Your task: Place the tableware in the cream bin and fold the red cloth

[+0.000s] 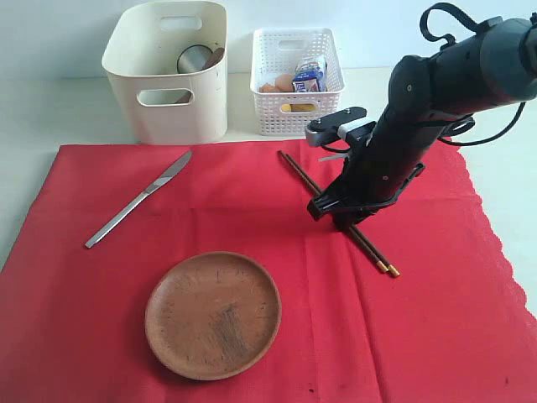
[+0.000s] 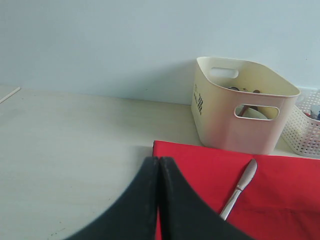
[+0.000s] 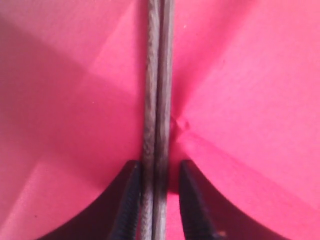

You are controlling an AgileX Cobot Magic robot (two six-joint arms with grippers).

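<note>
Exterior view: dark chopsticks (image 1: 298, 171) lie diagonal, capped ends near-right.

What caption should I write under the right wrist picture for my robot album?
Two black fingers straddle the dark chopsticks lying on the red cloth, ready to pinch.

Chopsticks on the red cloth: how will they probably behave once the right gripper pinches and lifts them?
The chopsticks look thin and rigid, so probably light and unbending. Two loose sticks lie side by side inside the right gripper, so one might slip out. Straddled near mid-length, they should lift fairly level.
</note>
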